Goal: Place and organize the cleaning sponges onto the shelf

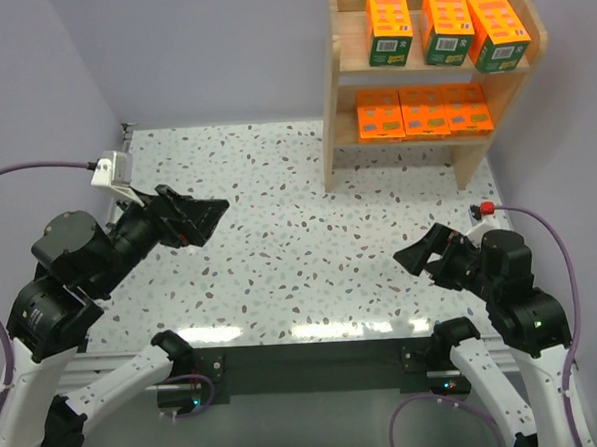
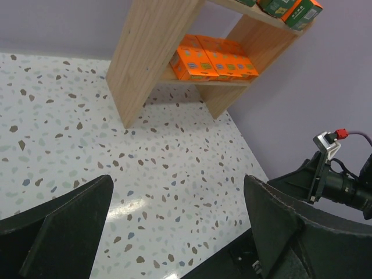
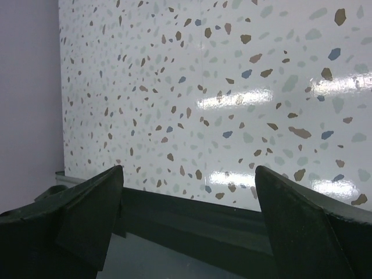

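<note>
Left pincer (image 1: 216,220) and right pincer (image 1: 411,263) both gape wide, holding nothing.

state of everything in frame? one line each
Top three sponges: standing on the upper tier, green ends down.
Bottom three sponges: lying flat in a row on the lower tier.
Shelf: upright, holding all six.
Left gripper: open, empty.
Right gripper: open, empty.

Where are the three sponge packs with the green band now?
In the top view, the green-banded packs sit side by side on the upper tier of the shelf, far right of the table, above three plain orange packs.
</note>
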Robot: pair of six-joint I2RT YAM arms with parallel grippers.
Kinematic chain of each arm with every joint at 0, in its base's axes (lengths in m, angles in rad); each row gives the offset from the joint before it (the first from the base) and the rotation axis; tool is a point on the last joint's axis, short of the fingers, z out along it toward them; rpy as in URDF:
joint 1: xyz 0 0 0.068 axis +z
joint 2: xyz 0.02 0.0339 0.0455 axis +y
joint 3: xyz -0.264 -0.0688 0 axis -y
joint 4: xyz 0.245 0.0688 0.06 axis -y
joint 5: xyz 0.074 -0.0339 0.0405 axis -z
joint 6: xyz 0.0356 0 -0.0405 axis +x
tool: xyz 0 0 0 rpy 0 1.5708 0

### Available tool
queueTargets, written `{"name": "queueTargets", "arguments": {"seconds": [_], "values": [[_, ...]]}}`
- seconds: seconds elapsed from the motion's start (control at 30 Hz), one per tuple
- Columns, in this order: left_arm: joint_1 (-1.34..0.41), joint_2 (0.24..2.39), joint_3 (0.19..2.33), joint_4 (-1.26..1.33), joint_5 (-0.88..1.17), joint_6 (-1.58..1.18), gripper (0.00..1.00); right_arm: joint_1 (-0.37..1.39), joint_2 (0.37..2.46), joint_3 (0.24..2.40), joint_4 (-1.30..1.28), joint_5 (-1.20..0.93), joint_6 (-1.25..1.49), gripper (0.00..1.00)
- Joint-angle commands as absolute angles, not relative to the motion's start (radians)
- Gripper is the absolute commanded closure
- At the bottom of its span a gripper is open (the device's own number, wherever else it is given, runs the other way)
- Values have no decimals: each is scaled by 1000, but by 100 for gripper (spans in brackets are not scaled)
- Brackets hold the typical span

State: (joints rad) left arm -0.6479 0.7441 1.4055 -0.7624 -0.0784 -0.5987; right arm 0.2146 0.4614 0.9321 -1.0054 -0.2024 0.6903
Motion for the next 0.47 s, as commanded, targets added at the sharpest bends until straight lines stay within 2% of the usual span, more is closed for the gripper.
{"name": "queueTargets", "arguments": {"seconds": [0.0,0.43], "values": [[-641,762,1473,-727,-66,-552,0,212,453,960,-1045,-198,676,1],[-641,787,1568,-752,-31,-532,0,212,468,959,-1046,-117,704,1]]}}
